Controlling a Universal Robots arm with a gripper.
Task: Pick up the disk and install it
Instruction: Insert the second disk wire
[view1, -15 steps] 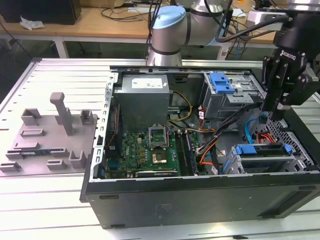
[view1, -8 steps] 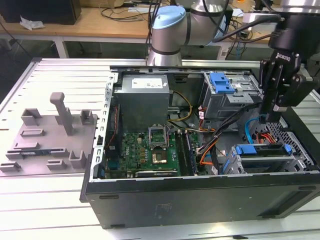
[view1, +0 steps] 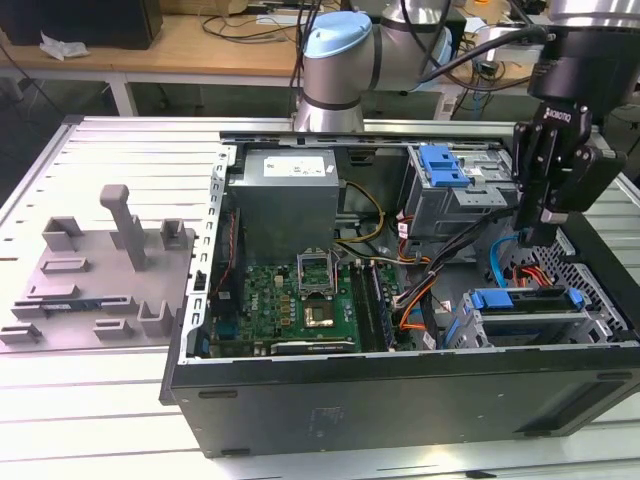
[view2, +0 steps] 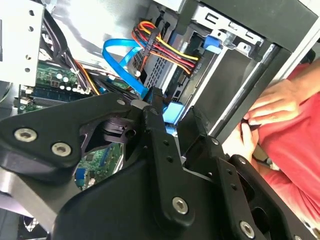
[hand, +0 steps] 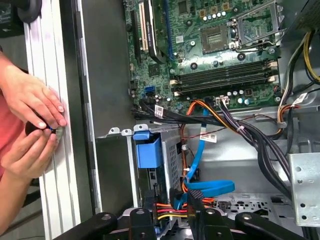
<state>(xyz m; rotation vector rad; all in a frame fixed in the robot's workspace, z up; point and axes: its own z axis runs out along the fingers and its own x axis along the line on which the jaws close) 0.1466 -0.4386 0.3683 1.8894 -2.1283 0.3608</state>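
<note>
Gripper (view1: 533, 232) hangs at the exterior view's right, over the open PC case (view1: 400, 400), fingertips down toward the drive bay in the lower right of the frame. In both wrist views we see the fingers (hand: 142, 220) spread with a clear gap between them; only cables show through the gap, so they're parted and holding nothing. Disk (view1: 530, 322) sits in the cage at the case's lower right corner, standing on edge, silver body with the blue bracket along its top edge. It's below the fingertips and apart from them. Blue cable (view1: 500, 262) loops between gripper and disk; in the first wrist view the same cable (hand: 205, 187) curls right by the fingertips, next to a red/yellow/black wire bundle (hand: 167, 207). Blue plastic part (hand: 149, 152) is on the cage wall just ahead of the fingers. Motherboard (view1: 300, 295) is centre frame, grey power supply (view1: 285, 195) above it, grey fixture plate (view1: 90, 270) at the exterior view's left outside the case. A person's hands (hand: 30, 115) are at the rail beside the case, red sleeve (view2: 295, 150) showing in the second wrist view.
</note>
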